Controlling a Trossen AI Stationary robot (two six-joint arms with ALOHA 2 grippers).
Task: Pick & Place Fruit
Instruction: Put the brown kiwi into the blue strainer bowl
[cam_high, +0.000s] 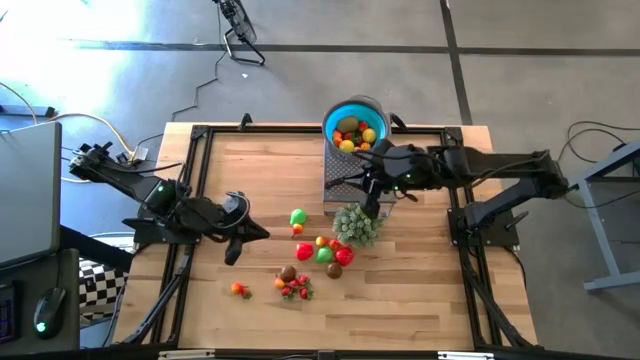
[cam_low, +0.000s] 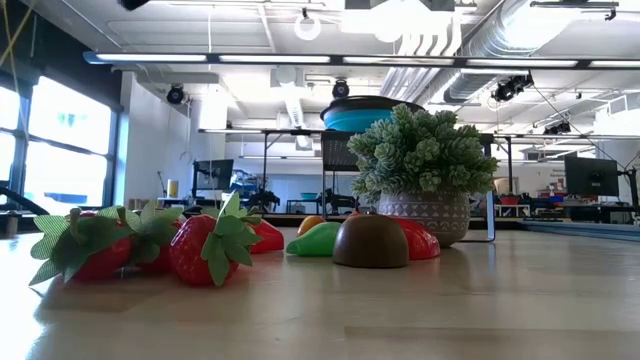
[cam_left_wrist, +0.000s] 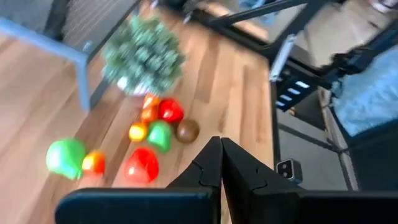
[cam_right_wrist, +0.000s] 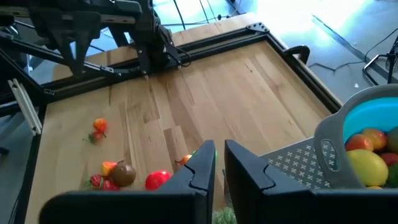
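Observation:
Small toy fruits lie loose on the wooden table: a green one (cam_high: 298, 216), a red, green and yellow bunch (cam_high: 328, 250), a brown one (cam_high: 288, 272), strawberries (cam_high: 297, 289) and an orange one (cam_high: 240, 290). Several more fill the blue bowl (cam_high: 352, 122) at the far edge. My left gripper (cam_high: 233, 255) hangs shut over bare table, left of the fruit (cam_left_wrist: 160, 135). My right gripper (cam_high: 372, 208) hovers by the pale green bushy cluster (cam_high: 355, 224), its fingers a narrow gap apart and empty (cam_right_wrist: 219, 155).
The bushy cluster sits in a small pot (cam_low: 432, 215) just behind the fruit bunch. The bowl (cam_right_wrist: 373, 118) rests in a grey holder on a perforated grey stand (cam_right_wrist: 292, 163). A black frame (cam_high: 200, 132) borders the table. Bare wood lies along the near edge and far left.

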